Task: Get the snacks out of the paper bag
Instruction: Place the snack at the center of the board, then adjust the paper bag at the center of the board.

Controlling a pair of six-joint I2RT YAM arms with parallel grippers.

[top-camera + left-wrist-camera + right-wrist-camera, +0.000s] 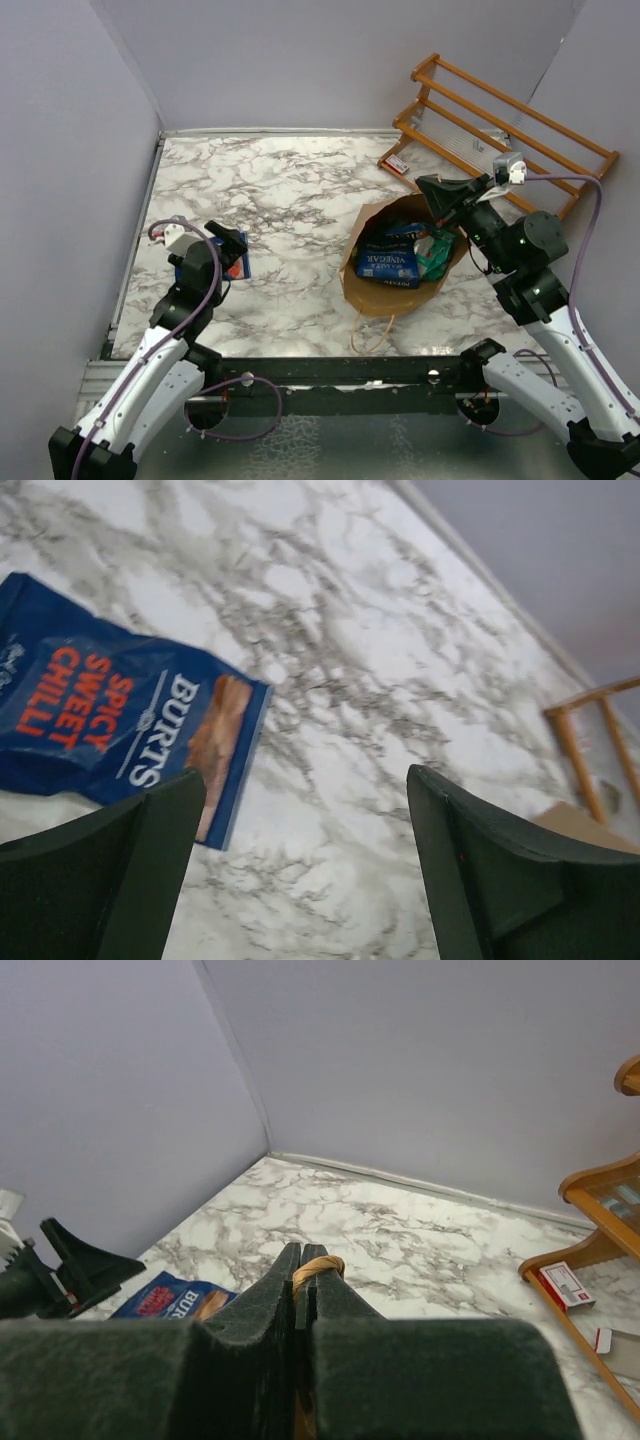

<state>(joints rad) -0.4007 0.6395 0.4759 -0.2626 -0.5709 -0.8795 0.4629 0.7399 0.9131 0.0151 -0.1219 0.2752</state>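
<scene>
Left hand: the left hand [305,778] hangs low over the marble table [290,200] on the left side, jaws spread wide with nothing between them.
Packet already out: a blue Burts Spicy Sweet Chilli packet [110,730] lies flat on the table just beside the left hand, partly under it in the top view, and well apart from the bag.
Right hand: the right hand [305,1260] is clamped tight on a twisted-paper handle [322,1266], whose brown loop shows at the fingertips. In the top view this hand [425,183] sits at the far rim of the bag.
Paper bag: the brown paper bag [375,297] lies right of centre on the table, its mouth gaping towards the camera.
Near handle: a second loop handle [370,335] trails loose on the table at the bag's near edge.
Inside the bag: a blue packet printed VINEGAR [388,265] lies on top, another blue packet [400,235] lies beyond it, and a green packet [437,255] sits to their right.
Background: a wooden slatted rack [500,120] stands at the far right corner, with a small red-and-white box [397,165] at its foot.
</scene>
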